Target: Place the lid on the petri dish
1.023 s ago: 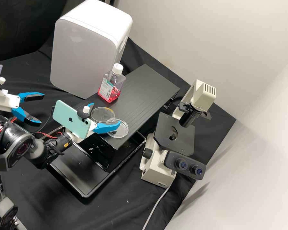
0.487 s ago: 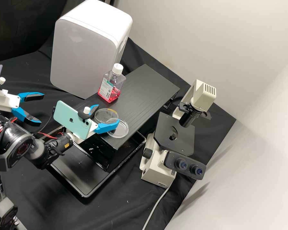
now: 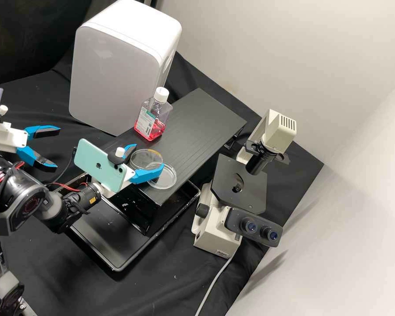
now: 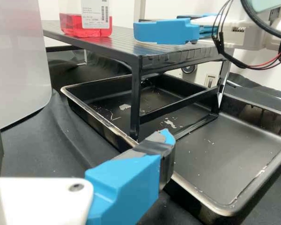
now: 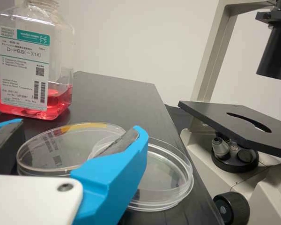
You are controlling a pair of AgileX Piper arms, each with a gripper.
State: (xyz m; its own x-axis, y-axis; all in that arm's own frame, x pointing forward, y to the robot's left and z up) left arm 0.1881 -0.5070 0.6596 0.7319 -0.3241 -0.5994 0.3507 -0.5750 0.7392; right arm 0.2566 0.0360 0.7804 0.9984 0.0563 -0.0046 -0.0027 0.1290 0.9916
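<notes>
Black slatted shelf (image 3: 197, 123): right gripper (image 3: 147, 157) clamps clear round lid (image 3: 141, 158), lid partly overlapping clear petri dish (image 3: 166, 180). Left gripper (image 3: 57, 147) gapes wide, well apart.

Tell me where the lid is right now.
In the high view the lid is in the right gripper at the near end of the black shelf, overlapping the petri dish, with the red-liquid bottle behind it.

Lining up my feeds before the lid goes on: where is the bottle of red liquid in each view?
High view: the bottle stands on the black shelf, near the white box.
Left wrist view: its red base on the shelf's far end.
Right wrist view: upright beyond the lid.
Shared landmark: the black shelf.
</notes>
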